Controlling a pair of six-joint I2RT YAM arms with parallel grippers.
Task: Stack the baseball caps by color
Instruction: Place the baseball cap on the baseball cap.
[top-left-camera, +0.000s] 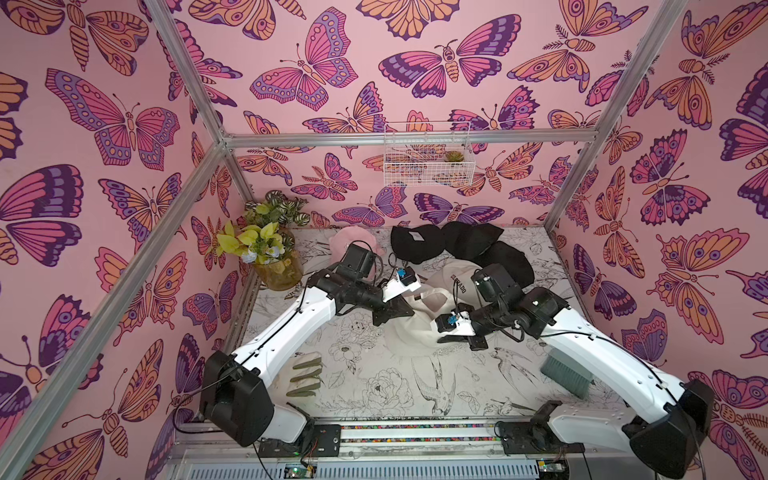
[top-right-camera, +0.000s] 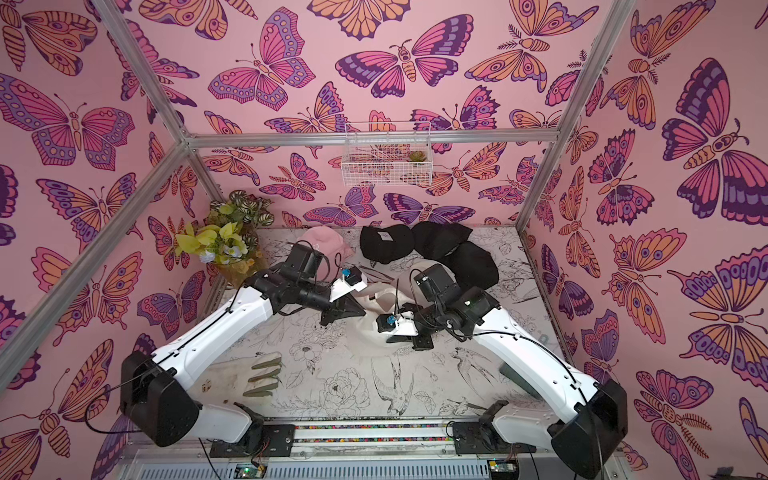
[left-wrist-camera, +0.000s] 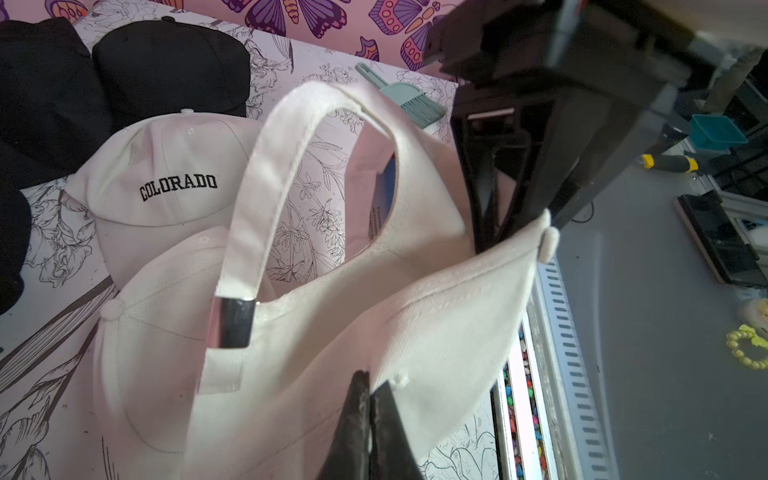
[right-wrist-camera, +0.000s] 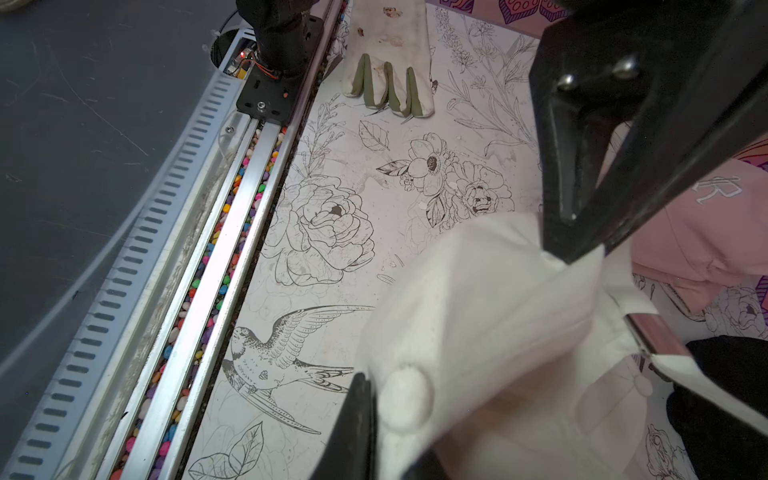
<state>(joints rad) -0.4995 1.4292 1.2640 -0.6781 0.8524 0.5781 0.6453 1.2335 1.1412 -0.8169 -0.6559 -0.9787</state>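
Observation:
A cream baseball cap (left-wrist-camera: 415, 311) hangs stretched between both grippers above the table's middle (top-left-camera: 415, 328). My left gripper (left-wrist-camera: 371, 380) is shut on its fabric, and in a top view it reaches in from the left (top-left-camera: 405, 313). My right gripper (right-wrist-camera: 374, 399) pinches the crown by the top button, coming from the right (top-left-camera: 441, 340). Under it lie a cream "COLORADO" cap (left-wrist-camera: 166, 183) and another cream cap (left-wrist-camera: 158, 332). Three black caps (top-left-camera: 413, 243) (top-left-camera: 473, 239) (top-left-camera: 511, 262) sit at the back. A pink cap (top-left-camera: 345, 241) lies at the back left.
A cream glove with green fingers (top-left-camera: 305, 376) lies front left. A grey-green brush (top-left-camera: 567, 372) rests under the right arm. A vase of flowers (top-left-camera: 278, 266) stands in the back left corner. A wire basket (top-left-camera: 428, 153) hangs on the back wall.

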